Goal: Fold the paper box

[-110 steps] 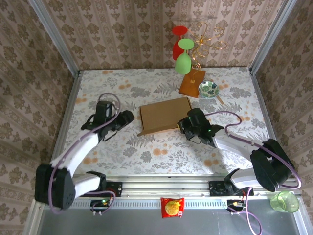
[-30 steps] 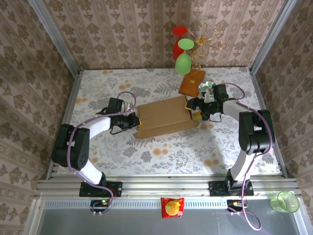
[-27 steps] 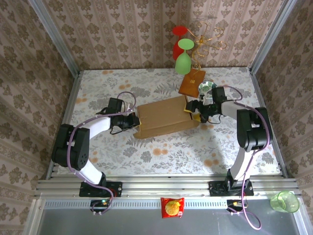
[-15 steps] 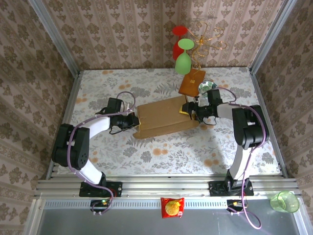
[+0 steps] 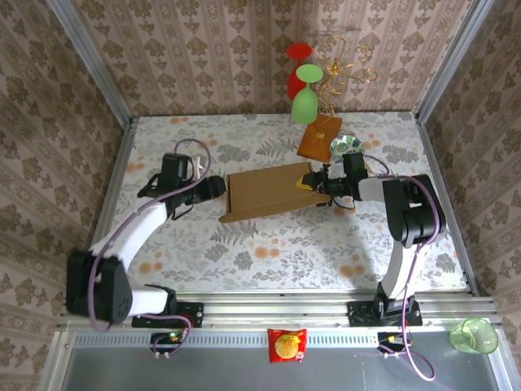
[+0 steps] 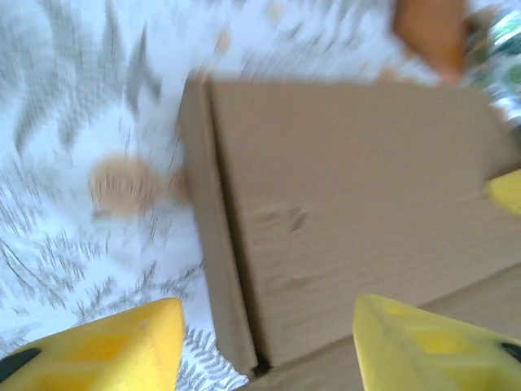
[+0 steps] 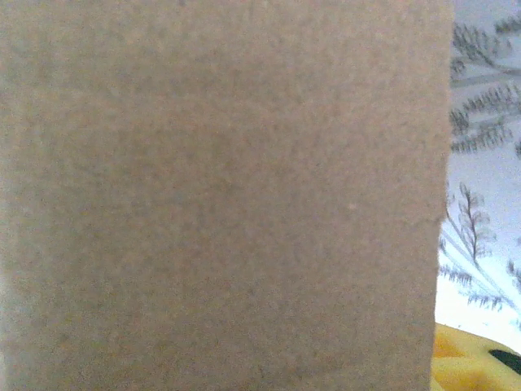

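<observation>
The paper box lay mid-table between my arms. My left gripper sat just off its left edge, jaws spread with nothing between them. My right gripper was at the box's right end, but I couldn't tell whether its jaws pinched the cardboard.
</observation>
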`<state>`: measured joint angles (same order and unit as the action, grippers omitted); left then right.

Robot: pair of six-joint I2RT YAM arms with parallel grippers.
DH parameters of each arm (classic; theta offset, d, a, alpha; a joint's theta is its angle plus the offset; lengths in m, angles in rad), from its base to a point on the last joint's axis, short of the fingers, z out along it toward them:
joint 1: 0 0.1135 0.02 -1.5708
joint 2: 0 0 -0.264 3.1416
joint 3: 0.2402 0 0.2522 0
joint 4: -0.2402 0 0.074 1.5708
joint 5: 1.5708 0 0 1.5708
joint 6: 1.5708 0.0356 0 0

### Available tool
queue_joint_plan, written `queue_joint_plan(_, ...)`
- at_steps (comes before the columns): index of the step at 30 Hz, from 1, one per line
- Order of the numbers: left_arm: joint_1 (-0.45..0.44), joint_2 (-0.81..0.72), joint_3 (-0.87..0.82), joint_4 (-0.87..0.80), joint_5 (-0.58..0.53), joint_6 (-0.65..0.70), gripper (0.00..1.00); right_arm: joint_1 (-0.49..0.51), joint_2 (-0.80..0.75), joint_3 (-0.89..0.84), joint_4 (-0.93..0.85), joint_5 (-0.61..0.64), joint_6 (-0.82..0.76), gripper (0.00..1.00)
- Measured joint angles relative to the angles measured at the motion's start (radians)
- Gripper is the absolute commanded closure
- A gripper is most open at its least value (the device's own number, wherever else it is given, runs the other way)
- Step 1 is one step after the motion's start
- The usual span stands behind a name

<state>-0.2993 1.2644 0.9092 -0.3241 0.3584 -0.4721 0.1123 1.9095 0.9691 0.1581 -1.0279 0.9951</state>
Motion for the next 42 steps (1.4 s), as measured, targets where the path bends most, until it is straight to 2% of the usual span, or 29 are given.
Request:
queue_joint_plan(3,-0.047,-0.099,0.058,-0.019,-0.055,0.073,0.31,0.000,-0.035,0.007,-0.071,0.001,0.094,0.48)
queue_joint_plan(7,-0.120,-0.164,0.078,-0.037,-0.118,0.161,0.14,0.002,-0.051,0.037,-0.179,-0.021,0.222,0.49)
queue_joint_plan(9,-0.114,-0.173,0.078,-0.050,-0.136,0.159,0.13,0.001,-0.071,0.037,-0.245,-0.036,0.267,0.50)
queue_joint_plan(11,-0.061,-0.166,0.079,-0.054,-0.129,0.121,0.16,0.000,-0.098,0.038,-0.322,-0.051,0.299,0.50)
queue_joint_plan(15,0.106,-0.074,0.121,-0.113,-0.054,-0.063,0.27,-0.003,-0.154,0.036,-0.463,-0.067,0.355,0.49)
queue_joint_plan(18,0.188,0.048,0.163,-0.169,0.051,-0.225,0.25,-0.006,-0.196,0.013,-0.515,-0.072,0.404,0.48)
queue_joint_plan(20,0.210,0.120,0.159,-0.189,0.131,-0.332,0.22,-0.008,-0.225,-0.018,-0.522,-0.075,0.446,0.48)
queue_joint_plan(24,0.208,0.148,0.044,-0.147,0.223,-0.556,0.19,-0.010,-0.241,-0.047,-0.526,-0.090,0.494,0.48)
queue_joint_plan(34,0.156,0.123,-0.076,-0.069,0.311,-1.007,0.15,-0.010,-0.213,-0.047,-0.524,-0.113,0.498,0.49)
queue_joint_plan(38,0.103,0.135,-0.108,-0.054,0.340,-1.115,0.15,-0.011,-0.195,-0.046,-0.520,-0.129,0.497,0.49)
queue_joint_plan(42,0.062,0.151,-0.139,0.044,0.357,-1.234,0.15,-0.013,-0.182,-0.045,-0.513,-0.141,0.496,0.49)
